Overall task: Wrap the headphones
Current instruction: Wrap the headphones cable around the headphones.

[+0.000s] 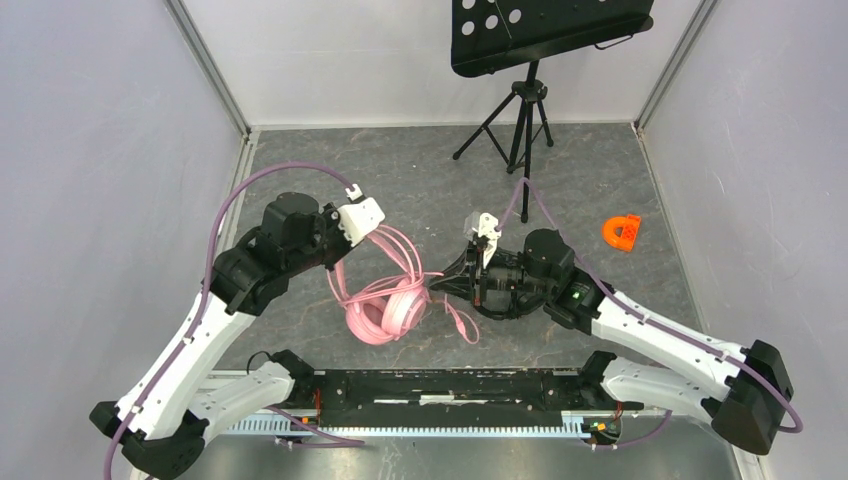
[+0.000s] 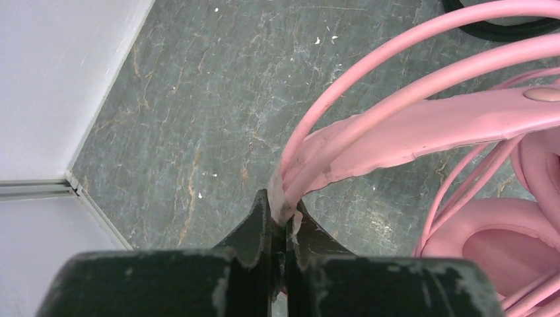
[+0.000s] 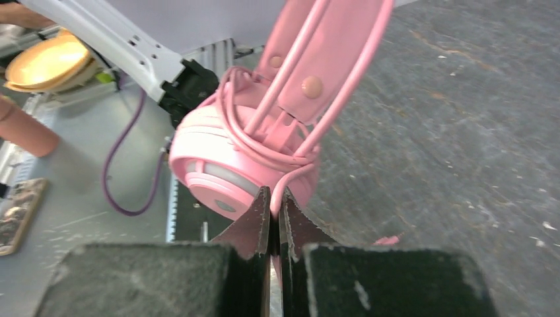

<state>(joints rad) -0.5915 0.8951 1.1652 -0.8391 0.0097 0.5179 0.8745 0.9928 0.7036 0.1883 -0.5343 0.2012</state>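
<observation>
The pink headphones (image 1: 385,312) hang with their ear cups low over the floor, the headband (image 2: 422,125) raised. My left gripper (image 1: 372,232) is shut on the top of the headband (image 2: 285,210). Their pink cable (image 3: 264,142) loops around the yoke above one ear cup (image 3: 221,173). My right gripper (image 1: 437,283) is shut on a stretch of that cable (image 3: 276,198) just beside the cup. The cable's loose end (image 1: 462,322) hangs in the air below my right gripper. The black headphones (image 1: 492,303) lie under my right wrist, mostly hidden.
A small orange plastic piece (image 1: 622,232) lies at the right on the stone-patterned floor. A black music stand on a tripod (image 1: 522,118) stands at the back. White walls close in the left and right sides. The metal base rail (image 1: 430,390) runs along the near edge.
</observation>
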